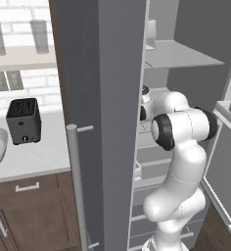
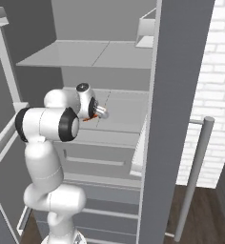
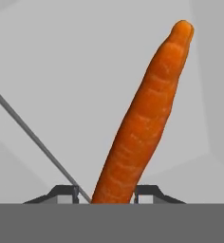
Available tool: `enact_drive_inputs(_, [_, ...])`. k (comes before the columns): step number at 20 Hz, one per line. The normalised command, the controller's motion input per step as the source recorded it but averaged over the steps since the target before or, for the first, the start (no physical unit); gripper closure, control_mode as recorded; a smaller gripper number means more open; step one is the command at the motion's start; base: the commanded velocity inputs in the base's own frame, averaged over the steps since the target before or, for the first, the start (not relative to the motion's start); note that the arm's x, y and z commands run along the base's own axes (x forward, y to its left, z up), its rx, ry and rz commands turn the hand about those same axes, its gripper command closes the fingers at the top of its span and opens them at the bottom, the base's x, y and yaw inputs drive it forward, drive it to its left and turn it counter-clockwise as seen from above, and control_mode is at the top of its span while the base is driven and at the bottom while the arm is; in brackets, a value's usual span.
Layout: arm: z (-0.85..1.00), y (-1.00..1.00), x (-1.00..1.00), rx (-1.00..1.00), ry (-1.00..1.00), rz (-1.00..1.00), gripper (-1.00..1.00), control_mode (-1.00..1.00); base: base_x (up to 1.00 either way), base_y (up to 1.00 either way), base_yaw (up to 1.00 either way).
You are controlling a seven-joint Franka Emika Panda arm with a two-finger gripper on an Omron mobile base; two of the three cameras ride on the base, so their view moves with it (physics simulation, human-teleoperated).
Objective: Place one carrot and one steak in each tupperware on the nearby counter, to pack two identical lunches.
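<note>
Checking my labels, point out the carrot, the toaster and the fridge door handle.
carrot (image 3: 142, 123), hand view, middle of its orange body.
toaster (image 1: 23, 121), left base view, its black front.
fridge door handle (image 1: 77, 186), left base view, mid-bar.

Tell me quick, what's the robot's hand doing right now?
Gripper: its two fingertips sit on either side of the carrot, closed around its thick end inside the fridge.

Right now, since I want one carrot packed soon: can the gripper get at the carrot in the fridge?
Probably yes. In the hand view the carrot already sits between the gripper's two fingertips, with nothing between them. Whether the jaws have clamped it yet, I cannot tell.
</note>
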Motion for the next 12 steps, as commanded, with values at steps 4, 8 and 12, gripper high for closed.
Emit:
enact_drive_inputs(4, [0.00, 0.00, -0.16, 0.00, 0.00, -0.01, 1.00, -1.00, 0.00, 0.00, 0.00])
enact_drive_inputs(8, [0.00, -0.22, -1.00, 0.00, -0.11, -0.05, 1.00, -1.00, 0.00, 0.00, 0.00])
enact_drive_inputs(12, [0.08, -0.39, -1.00, 0.02, -0.26, -0.01, 1.00, -1.00, 0.00, 0.00, 0.00])
